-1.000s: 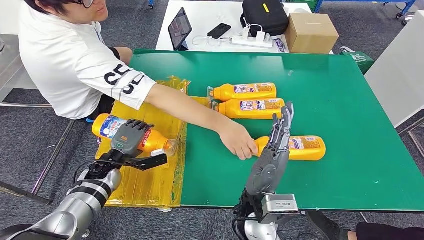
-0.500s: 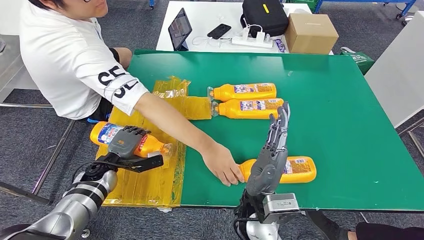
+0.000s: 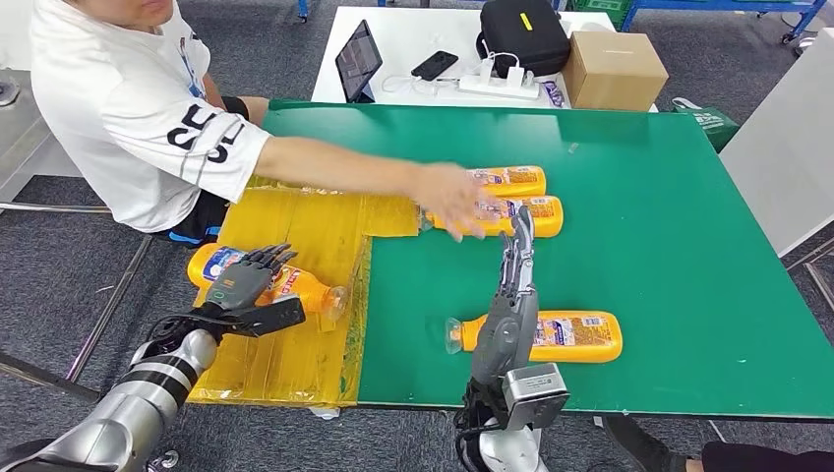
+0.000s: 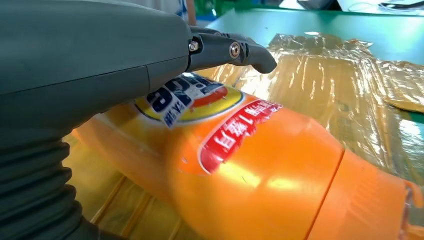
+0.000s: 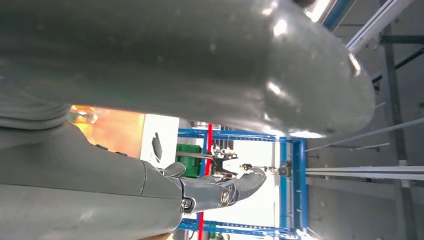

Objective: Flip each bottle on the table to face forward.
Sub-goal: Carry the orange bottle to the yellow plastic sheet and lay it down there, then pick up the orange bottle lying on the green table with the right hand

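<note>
A green table [image 3: 669,246] is seen in the head view, and all places below are given relative to it. A person in a white shirt [image 3: 128,108] is seated at its left edge, with an arm stretched over its middle and the person's hand [image 3: 454,200] blurred above the two far bottles. A yellow plastic sheet [image 3: 295,285] is laid over the table's left near corner and hangs beyond that edge. Two orange bottles [image 3: 511,181] [image 3: 526,214] are laid side by side near the table's centre, touching or nearly so. A third orange bottle [image 3: 556,336] is laid on its side near the table's front edge, label up, cap pointing left. A fourth orange bottle [image 3: 295,285] is lying on the yellow sheet at the table's left side, under the left hand [image 3: 241,285], which is open over its labelled body [image 4: 210,145]. The right hand [image 3: 511,305] is raised above the front-edge bottle, fingers straight and apart, nothing held.
</note>
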Tool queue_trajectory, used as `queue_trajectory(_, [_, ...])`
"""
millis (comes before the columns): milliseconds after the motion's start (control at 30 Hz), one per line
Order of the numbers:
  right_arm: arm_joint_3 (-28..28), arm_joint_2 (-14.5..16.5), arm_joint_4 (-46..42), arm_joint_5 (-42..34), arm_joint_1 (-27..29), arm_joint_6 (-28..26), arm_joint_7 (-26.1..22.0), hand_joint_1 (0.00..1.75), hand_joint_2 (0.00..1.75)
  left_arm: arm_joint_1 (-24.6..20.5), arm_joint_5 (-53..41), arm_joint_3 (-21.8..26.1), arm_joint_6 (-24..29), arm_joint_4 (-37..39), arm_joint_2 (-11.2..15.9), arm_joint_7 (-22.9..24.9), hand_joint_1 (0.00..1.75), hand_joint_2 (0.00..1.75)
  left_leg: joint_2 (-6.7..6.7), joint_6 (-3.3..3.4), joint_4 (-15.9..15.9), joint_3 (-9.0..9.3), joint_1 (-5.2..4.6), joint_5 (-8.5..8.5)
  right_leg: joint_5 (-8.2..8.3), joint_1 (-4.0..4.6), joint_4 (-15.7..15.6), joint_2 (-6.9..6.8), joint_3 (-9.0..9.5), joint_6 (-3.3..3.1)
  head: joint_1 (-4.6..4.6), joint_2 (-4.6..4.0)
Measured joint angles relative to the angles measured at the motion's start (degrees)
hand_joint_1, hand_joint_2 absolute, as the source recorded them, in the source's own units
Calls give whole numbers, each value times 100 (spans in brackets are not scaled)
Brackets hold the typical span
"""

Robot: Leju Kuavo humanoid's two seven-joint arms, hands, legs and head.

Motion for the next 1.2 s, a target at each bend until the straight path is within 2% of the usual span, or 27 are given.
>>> queue_trajectory(233, [-50,13,149,-24,10,62,0,0,0,89,218,90,-260,-40,79,-176,0,0,-15,-6,-2,38,0,-5,-4,0,0,-14,39,-10,-1,0])
queue_trajectory(433, [-124,68,328,-76,-9,191,0,0,0,152,883,218,-1085,-142,202,-650,0,0,-14,-9,-3,61,0,-6,-3,1,1,-14,66,-7,-1,0])
queue_trajectory(567, [-161,100,470,-74,-46,225,0,0,0,364,1700,366,-1549,-396,271,-989,0,0,-10,-12,-3,75,0,-9,-8,1,1,-12,70,-11,-1,0])
queue_trajectory(667, [-178,113,578,0,-57,229,0,0,0,685,2493,624,-1257,-825,87,-1101,0,0,-8,-12,-2,64,0,-8,-7,0,0,-12,51,-11,1,0])
queue_trajectory(800, [-185,199,768,273,-57,262,0,0,0,1157,3578,1065,-253,-1698,-440,-1073,0,0,-9,-5,0,12,0,1,2,0,1,-12,3,-6,3,0])
queue_trajectory(833, [-185,227,835,368,-57,275,1,0,44,1237,3788,1160,126,-1937,-576,-1139,0,0,-7,-3,1,0,0,3,6,0,1,-12,-6,-4,4,0])
queue_trajectory(933, [-180,268,1092,932,-83,256,189,0,175,1401,4074,1395,1609,-2659,-917,-1531,0,131,3,-2,2,-12,0,3,11,0,1,-9,-19,-3,1,0])
queue_trajectory(967, [-175,249,1196,1287,-119,236,390,0,175,1448,4143,1441,2087,-2923,-1003,-1632,0,175,6,-3,2,-13,0,2,11,1,1,-8,-21,-2,-1,0])
queue_trajectory(1033, [-169,158,1380,1969,-213,220,814,0,175,1535,4278,1466,2690,-3382,-1119,-1710,0,175,6,-3,2,-17,0,1,7,1,1,-9,-25,-1,-1,0])
queue_trajectory(1133, [-176,-26,1548,2505,-326,287,1242,0,175,1693,4352,1465,3028,-3864,-1204,-1729,0,175,-4,-4,2,-25,2,1,3,2,1,-12,-29,1,1,0])
queue_trajectory(1200, [-208,-216,1598,2988,-381,430,1805,0,175,1851,4417,1457,3206,-4127,-1254,-1734,0,175,5,-5,2,-27,1,-1,4,1,0,-10,-32,1,-2,0])
